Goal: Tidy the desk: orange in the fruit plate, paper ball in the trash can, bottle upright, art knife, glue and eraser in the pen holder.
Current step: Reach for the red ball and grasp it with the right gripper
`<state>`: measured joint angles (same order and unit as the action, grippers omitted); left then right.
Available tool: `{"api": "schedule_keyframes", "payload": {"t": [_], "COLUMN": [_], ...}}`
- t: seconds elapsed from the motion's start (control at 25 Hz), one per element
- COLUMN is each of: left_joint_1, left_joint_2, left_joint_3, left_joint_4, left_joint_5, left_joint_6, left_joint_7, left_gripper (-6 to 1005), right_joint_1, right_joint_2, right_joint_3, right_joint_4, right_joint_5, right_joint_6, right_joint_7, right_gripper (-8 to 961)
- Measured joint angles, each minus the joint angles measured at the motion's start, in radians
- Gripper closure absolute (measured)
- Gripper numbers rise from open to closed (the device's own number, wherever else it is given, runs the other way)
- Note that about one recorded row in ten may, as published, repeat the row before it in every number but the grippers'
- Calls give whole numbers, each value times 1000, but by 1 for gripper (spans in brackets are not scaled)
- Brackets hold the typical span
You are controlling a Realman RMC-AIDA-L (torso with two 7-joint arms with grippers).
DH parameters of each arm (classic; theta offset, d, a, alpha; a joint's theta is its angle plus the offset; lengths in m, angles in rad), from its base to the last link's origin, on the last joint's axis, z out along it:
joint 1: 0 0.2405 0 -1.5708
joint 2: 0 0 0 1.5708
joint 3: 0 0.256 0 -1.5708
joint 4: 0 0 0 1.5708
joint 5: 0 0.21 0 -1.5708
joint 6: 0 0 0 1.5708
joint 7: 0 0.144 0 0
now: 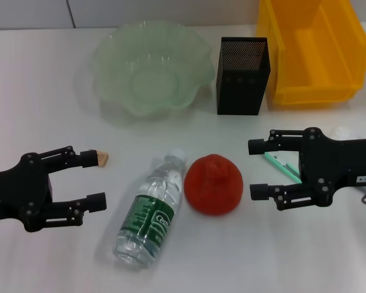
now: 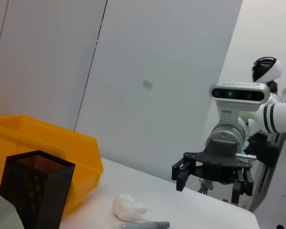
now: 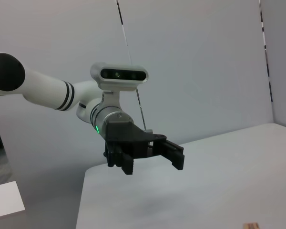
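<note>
I'm holding the right gripper (image 1: 254, 169), fingers spread, beside the orange (image 1: 213, 184) lying mid-table (image 1: 36, 116); it's probably firm, rollable, best pinched across its widest part. Left gripper (image 1: 99, 180) is waiting open.

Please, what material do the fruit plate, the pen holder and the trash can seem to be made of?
The fruit plate looks like translucent pale-green glass, glossy, with a wavy rim; it could also be clear plastic. The pen holder seems to be black metal mesh, matte: fine holes show in its walls. The trash can appears to be moulded yellow plastic, smooth and slightly shiny.
</note>
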<state>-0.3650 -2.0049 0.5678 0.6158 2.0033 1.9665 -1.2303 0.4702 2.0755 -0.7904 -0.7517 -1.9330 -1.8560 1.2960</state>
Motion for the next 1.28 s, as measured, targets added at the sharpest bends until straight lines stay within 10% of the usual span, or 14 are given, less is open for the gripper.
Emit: {"api": "schedule_keyframes", "payload": {"t": [0.36,0.64,1.28], "left_joint_1": [5,1,1], "left_joint_2": [-1,-2,-4], "left_joint_3": [0,0,0], "left_joint_4": [0,1,1], "left_joint_5": [0,0,0], "left_joint_6": [-3,-4,-21], "left_joint_7": [0,0,0], "left_gripper": [158,158,157], "right_joint_1": [45,216,344], "right_joint_2": [-5,-4,11], "right_joint_3": [-5,-113,-466], "right_joint_4": [-144,-386,-322], "right_joint_5": [-54,-392,-542], "right_joint_6": [41,36,207], "right_joint_7": [209,557,696], "right_gripper": [160,161,159]}}
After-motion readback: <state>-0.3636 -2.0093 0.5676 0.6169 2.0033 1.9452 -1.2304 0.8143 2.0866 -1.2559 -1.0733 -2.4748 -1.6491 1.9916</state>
